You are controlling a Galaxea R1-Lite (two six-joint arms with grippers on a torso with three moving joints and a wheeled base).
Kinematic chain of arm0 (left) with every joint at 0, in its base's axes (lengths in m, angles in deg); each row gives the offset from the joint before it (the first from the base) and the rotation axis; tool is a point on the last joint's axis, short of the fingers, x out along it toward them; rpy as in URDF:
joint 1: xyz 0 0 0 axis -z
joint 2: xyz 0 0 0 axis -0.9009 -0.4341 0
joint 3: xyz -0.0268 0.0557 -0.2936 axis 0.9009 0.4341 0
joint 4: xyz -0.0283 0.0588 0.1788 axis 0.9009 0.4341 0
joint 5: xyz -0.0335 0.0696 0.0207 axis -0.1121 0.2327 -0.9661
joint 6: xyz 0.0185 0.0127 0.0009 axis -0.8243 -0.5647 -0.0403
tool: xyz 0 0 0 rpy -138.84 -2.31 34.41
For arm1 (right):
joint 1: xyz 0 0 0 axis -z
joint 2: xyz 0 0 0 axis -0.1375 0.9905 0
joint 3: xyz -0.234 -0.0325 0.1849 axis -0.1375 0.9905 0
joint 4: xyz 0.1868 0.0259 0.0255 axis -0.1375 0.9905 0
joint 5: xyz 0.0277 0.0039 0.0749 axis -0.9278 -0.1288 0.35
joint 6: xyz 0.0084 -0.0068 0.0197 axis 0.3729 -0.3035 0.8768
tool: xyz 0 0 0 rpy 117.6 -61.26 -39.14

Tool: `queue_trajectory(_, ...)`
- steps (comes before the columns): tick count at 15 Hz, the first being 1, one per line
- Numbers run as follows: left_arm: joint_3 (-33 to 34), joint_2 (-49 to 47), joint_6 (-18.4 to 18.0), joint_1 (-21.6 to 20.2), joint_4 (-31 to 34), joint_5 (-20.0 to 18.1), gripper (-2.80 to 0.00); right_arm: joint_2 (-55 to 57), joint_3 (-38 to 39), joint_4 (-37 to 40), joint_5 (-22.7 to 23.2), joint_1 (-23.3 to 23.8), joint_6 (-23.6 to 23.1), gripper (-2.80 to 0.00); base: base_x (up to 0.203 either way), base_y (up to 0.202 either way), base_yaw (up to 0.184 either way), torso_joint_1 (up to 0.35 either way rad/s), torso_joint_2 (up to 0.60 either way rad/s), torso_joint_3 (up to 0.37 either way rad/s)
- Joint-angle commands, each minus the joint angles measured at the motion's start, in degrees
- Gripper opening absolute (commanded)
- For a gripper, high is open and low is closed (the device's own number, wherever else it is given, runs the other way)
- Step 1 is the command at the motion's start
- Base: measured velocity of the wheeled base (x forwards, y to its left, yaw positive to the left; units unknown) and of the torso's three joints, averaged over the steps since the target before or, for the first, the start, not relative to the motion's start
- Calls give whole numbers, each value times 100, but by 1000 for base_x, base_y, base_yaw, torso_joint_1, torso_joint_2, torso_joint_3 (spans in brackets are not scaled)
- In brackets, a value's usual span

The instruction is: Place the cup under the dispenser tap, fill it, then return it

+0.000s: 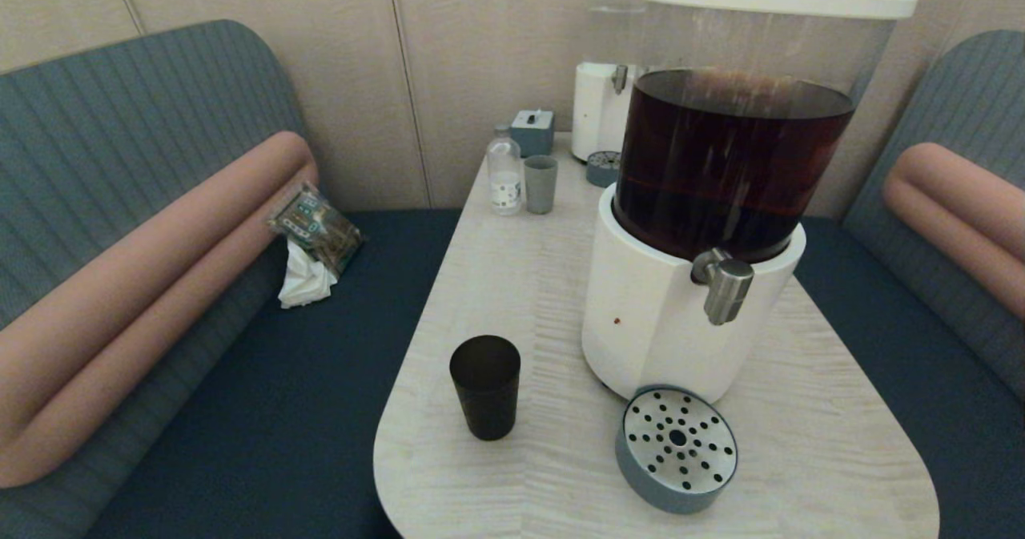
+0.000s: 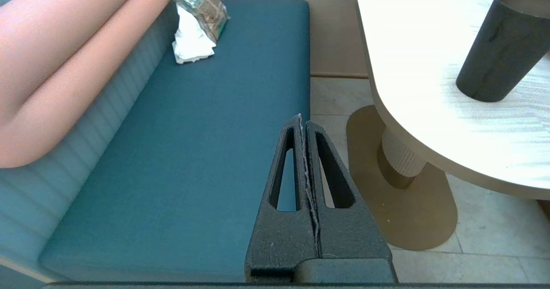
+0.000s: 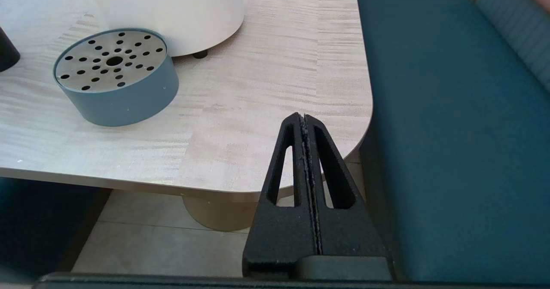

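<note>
cup [image 1: 484,397] upright on table [image 1: 520,299], left of dispenser [image 1: 681,315], not under tap [image 1: 725,284] | left gripper [image 2: 301,121] clenched, empty, off the table | right gripper [image 3: 302,119] clenched, empty, by table corner

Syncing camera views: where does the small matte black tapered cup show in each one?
Head view: the small matte black tapered cup stands upright on the table, left of the white dispenser base.
Left wrist view: cup at upper right.
Right wrist view: only a dark sliver at the left edge.
Shared landmark: the pale woodgrain table.
</note>
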Motion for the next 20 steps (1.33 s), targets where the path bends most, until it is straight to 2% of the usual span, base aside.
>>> queue_trajectory(1,9,-7,-3,0,0,5,-280,4,2,3,-3,-2,8,-280,0,0,0,0,0,0)
queue_trajectory(13,-7,-7,197,0,6,22,-280,-3,2,3,-3,-2,17,-280,0,0,0,0,0,0)
queue_trajectory(18,-53,-12,-298,0,86,-103,-280,4,2,3,4,-2,13,-280,0,0,0,0,0,0)
queue_trajectory(20,-53,-16,-372,0,88,-145,-280,4,2,3,-3,-2,17,-280,0,0,0,0,0,0)
